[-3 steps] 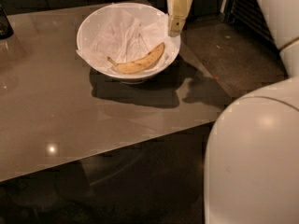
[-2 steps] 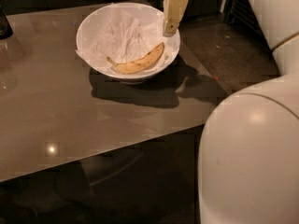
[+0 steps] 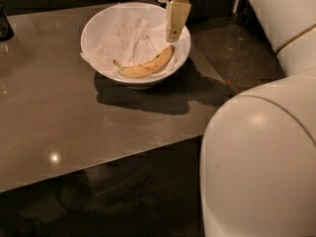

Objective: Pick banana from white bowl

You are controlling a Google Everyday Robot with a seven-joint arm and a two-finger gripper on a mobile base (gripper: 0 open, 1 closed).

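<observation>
The white bowl (image 3: 96,26) stands at the far middle of the brown table, lined with crumpled white paper. The yellow, brown-speckled banana (image 3: 145,66) lies in its near right part, stem pointing left. My cream gripper (image 3: 174,33) hangs from the top edge over the bowl's right side, its tip just above the banana's right end, apart from it.
A dark object (image 3: 5,26) stands at the table's far left edge. The table's (image 3: 74,132) right edge runs close to the bowl, with dark floor (image 3: 237,48) beyond. My large white arm body (image 3: 261,157) fills the right and lower right.
The gripper has moved left from the bowl's right rim to over the bowl's inside, closer to the banana's right end. Bowl and banana have not moved.
</observation>
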